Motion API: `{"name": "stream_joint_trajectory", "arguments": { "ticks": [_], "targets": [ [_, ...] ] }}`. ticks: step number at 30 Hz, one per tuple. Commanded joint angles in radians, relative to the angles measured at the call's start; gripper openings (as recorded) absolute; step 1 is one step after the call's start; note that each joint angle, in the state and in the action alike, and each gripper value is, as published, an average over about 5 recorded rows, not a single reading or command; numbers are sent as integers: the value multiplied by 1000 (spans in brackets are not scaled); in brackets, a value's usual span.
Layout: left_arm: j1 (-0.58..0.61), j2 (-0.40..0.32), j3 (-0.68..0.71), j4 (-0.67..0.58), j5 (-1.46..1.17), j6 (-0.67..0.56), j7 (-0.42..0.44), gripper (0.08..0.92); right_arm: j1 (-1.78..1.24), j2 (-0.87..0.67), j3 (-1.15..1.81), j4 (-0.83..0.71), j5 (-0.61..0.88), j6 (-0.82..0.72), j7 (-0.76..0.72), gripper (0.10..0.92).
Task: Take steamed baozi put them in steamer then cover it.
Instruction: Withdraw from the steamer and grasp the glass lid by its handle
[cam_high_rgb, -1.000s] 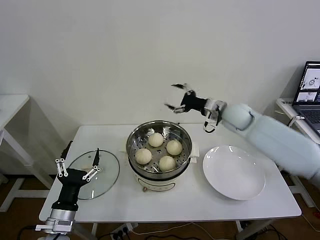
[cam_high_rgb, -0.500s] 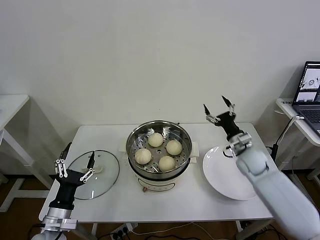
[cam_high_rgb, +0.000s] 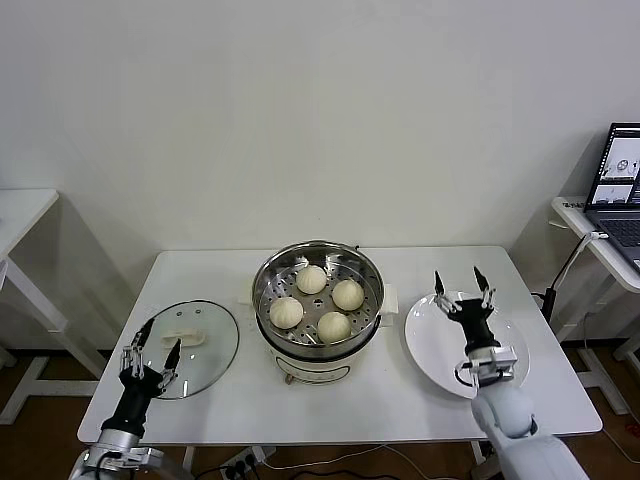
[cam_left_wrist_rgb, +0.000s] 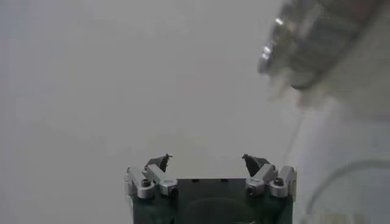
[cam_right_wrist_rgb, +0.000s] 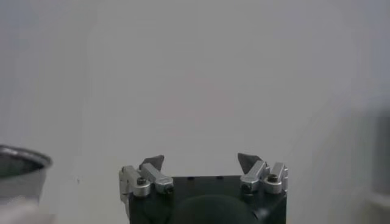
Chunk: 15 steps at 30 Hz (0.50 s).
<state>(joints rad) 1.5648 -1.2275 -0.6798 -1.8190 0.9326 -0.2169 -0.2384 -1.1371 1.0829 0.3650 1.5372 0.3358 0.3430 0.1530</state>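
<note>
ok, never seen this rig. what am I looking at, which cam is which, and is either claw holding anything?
It is a two-armed robot facing a white table. The wide picture comes from a camera on its head, looking down; the other two come from cameras on its wrists, each looking out past its own claw at a blank wall.

In the middle of the table stands the steamer, a shiny pot with four steamed baozi on its tray. The cover, a glass lid, lies flat on the table on the robot's left. An empty white plate sits on its right.

The left claw is by the lid's near edge; the right claw is over the plate. Both are open and hold nothing.
</note>
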Motion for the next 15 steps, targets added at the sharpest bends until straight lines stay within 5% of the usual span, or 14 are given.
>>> {"name": "stream_joint_trajectory", "arguments": {
  "ticks": [1,15],
  "targets": [
    [-71,-7,20,220,213,30,-45,823,-128,82,77,31,-45,3,15,823],
    [-245,-16,54,365,246,35,-89,823,-126,112,65,14,-91,-3,15,823]
  ]
}}
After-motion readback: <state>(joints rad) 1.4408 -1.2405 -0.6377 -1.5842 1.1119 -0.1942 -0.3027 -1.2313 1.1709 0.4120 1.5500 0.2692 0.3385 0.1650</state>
